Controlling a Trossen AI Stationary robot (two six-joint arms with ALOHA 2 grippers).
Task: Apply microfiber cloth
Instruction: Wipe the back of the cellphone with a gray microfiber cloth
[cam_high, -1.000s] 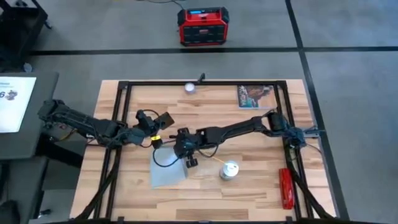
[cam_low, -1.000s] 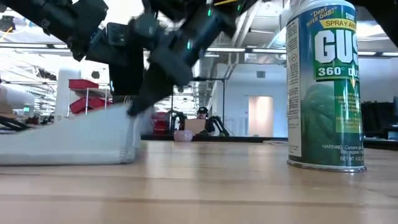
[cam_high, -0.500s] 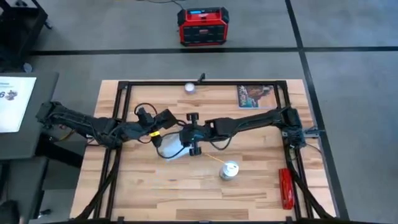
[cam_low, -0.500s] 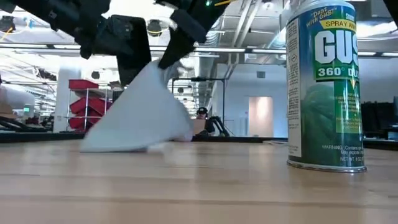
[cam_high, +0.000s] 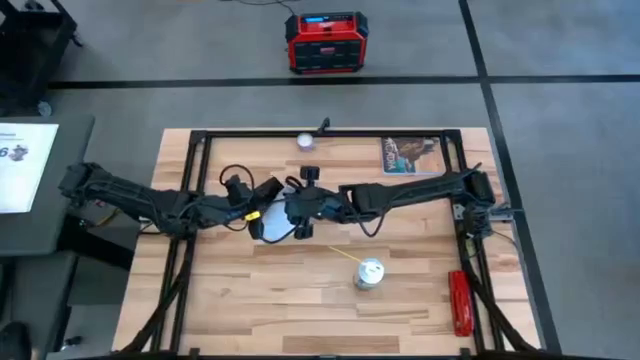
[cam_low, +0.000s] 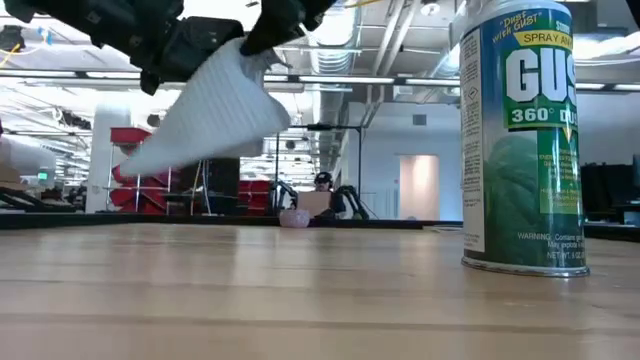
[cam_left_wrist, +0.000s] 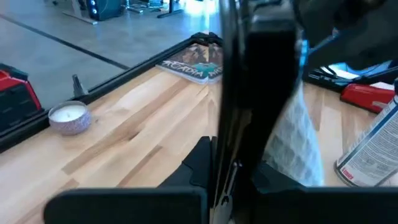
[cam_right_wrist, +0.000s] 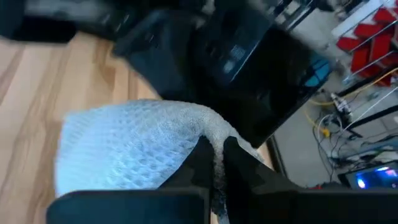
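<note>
The pale grey-blue microfiber cloth (cam_low: 208, 108) hangs in the air over the table's middle, with my right gripper (cam_right_wrist: 216, 155) shut on it. In the high view the cloth (cam_high: 268, 228) shows just left of my right gripper (cam_high: 290, 218). My left gripper (cam_high: 250, 205) is shut on a black phone (cam_high: 265, 189), which it holds clear of the table right beside the cloth. The left wrist view shows the phone (cam_left_wrist: 261, 93) edge-on, with the cloth (cam_left_wrist: 292, 146) just behind it. My left gripper pinches the phone's end nearest the wrist (cam_left_wrist: 231, 167) between its two fingers, one on each flat face. The phone sticks out forward past the fingers, lifted clear of the table. My right gripper pinches a bunched fold of the cloth (cam_right_wrist: 211, 134) between its two fingertips. The cloth spreads out and hangs slack below the hold, lifted clear of the table.
A spray can (cam_high: 369, 273) stands upright near the front, right of centre. A small candle (cam_high: 306, 141) and a picture card (cam_high: 408, 155) lie along the far edge. A red tool (cam_high: 460, 301) lies at the near right. A black frame (cam_high: 190, 200) rims the table.
My right gripper has risen and gone toward the far edge and the phone, carrying the cloth. The cloth lay spread on the table near the front. It was then drawn up by one part into a tent, and now hangs clear beside the phone.
</note>
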